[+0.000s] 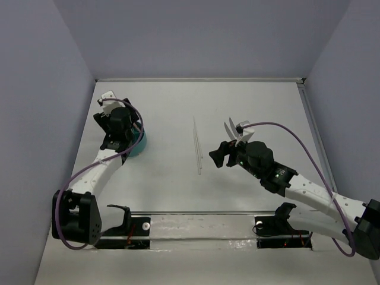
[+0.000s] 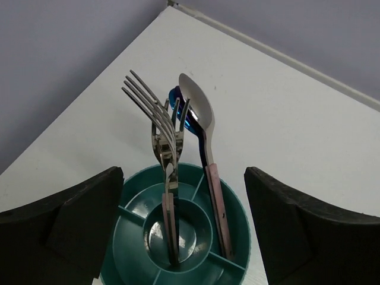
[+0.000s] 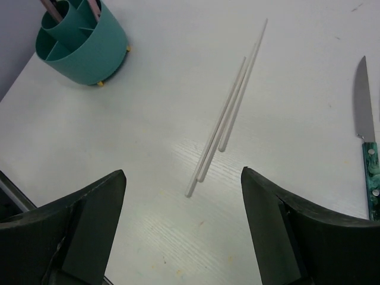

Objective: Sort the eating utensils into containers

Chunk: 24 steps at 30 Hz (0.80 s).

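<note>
**Top external view.** The teal cup [image 1: 140, 143] stands on the desk [image 1: 249, 101] close to its left edge, roughly midway between the near and far edges. The left arm [image 1: 95, 172] reaches over it, and its wrist covers most of the cup. Pale thin sticks [image 1: 197, 147] lie side by side near the middle of the desk, running from near to far. The right arm [image 1: 309, 190] comes in from the near right corner and ends just to the right of the sticks.

**Left wrist view.** The left claw [image 2: 184, 196] is spread wide, with one finger on each side of the cup. It holds nothing. A fork [image 2: 169, 178] stands in the cup's round centre compartment, tines up and leaning. A second fork may stand just behind it, but the overlapping tines prevent a firm count. A silver spoon [image 2: 199, 110] with a pale pink handle stands bowl up in an outer compartment on the right. A blue spoon [image 2: 177, 101] is pressed close behind it.

**Right wrist view.** The right claw [image 3: 184, 202] is spread wide above bare desk and holds nothing. The sticks lie ahead of it, between the lines of the two fingers. The cup is at the upper left of this view, well apart from the sticks. A knife [image 3: 363, 107] with a green marbled handle lies flat on the desk at the right of the view, well clear of the sticks.
</note>
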Motion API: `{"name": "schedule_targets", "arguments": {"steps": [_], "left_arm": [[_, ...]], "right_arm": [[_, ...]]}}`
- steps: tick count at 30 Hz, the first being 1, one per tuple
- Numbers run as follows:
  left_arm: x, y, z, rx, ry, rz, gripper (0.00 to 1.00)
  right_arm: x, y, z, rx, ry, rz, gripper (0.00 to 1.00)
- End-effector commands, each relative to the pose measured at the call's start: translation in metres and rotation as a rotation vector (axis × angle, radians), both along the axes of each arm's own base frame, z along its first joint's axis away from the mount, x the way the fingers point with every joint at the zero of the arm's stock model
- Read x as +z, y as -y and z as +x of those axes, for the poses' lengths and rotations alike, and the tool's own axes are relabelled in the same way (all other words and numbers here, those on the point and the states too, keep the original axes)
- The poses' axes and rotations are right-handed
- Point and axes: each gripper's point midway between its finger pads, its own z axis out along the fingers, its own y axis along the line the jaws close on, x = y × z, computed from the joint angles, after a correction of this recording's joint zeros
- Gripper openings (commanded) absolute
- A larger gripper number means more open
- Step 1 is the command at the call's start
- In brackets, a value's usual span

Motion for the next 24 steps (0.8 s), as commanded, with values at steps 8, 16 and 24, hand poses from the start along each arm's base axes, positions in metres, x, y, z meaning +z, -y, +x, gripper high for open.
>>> {"name": "schedule_targets", "arguments": {"steps": [8,16,24], "left_arm": [[0.154,0.046,-0.05,-0.244,0.374,-0.123,0.94],[0.159,0.113,-0.096,-0.642,0.385,-0.283,0.95],[0.118,0.14,-0.128,-0.828,0.303,-0.297,0.96]], "right_arm": [[-0.016,0.025,0.028,-0.161,-0.005,-0.073,0.75],[-0.068,0.074,0.064,-0.317,-0.171,-0.149,0.55],[-0.11,0.105,0.081,-0.382,-0.35,-0.227,0.35]]}}
